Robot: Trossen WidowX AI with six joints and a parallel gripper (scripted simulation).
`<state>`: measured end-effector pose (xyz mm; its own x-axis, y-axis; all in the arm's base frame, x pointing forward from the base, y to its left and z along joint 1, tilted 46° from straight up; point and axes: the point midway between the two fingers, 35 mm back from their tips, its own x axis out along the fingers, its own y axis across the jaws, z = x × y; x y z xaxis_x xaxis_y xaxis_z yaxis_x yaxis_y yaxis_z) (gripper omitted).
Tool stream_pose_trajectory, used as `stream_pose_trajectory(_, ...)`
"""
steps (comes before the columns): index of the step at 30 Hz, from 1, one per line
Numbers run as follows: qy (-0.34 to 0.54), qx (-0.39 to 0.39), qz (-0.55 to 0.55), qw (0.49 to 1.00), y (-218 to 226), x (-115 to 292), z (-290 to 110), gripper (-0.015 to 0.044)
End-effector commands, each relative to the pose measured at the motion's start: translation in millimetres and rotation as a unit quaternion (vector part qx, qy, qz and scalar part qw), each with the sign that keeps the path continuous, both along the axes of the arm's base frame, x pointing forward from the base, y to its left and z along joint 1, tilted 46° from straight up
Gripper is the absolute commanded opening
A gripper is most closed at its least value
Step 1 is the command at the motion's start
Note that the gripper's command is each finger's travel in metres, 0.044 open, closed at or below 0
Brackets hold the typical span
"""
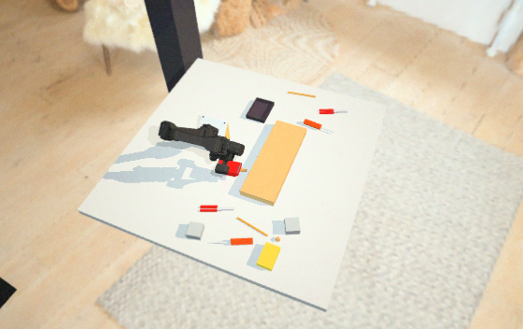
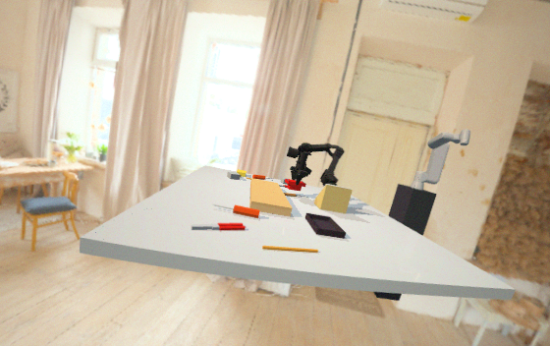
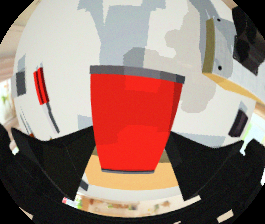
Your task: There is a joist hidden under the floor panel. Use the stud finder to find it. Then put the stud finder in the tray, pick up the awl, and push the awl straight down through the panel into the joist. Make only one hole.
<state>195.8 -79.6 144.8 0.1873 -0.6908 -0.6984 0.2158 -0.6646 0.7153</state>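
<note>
My gripper [image 1: 228,166] [image 2: 295,182] [image 3: 131,131] is shut on the red stud finder [image 1: 233,168] [image 2: 293,185] [image 3: 135,119], a red block with a dark edge. I hold it low over the white table [image 1: 157,196], just left of the tan floor panel [image 1: 274,161] [image 2: 264,197]. The dark tray [image 1: 260,109] [image 2: 324,224] lies behind the panel's far end. Several red- and orange-handled pointed tools lie about: two [image 1: 213,208] [image 1: 241,241] near the front, two [image 1: 326,111] [image 1: 312,123] beyond the panel. I cannot tell which one is the awl.
Two orange pencils [image 1: 252,226] [image 1: 302,94], two grey blocks [image 1: 194,230] [image 1: 291,225] and a yellow block [image 1: 268,255] lie on the table. A tan box [image 2: 333,199] stands by the arm's base. A dark post [image 1: 173,37] rises behind the table.
</note>
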Motion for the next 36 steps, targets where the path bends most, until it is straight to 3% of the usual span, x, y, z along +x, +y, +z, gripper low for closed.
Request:
stream_pose_trajectory(1, 0.001, -0.003, -0.001, 1.000, 3.3, -2.8, -4.8, 0.0000)
stream_pose_trajectory(36, 0.030, 0.091, -0.012, 0.995, -2.3, -1.2, -1.1, 0.0000)
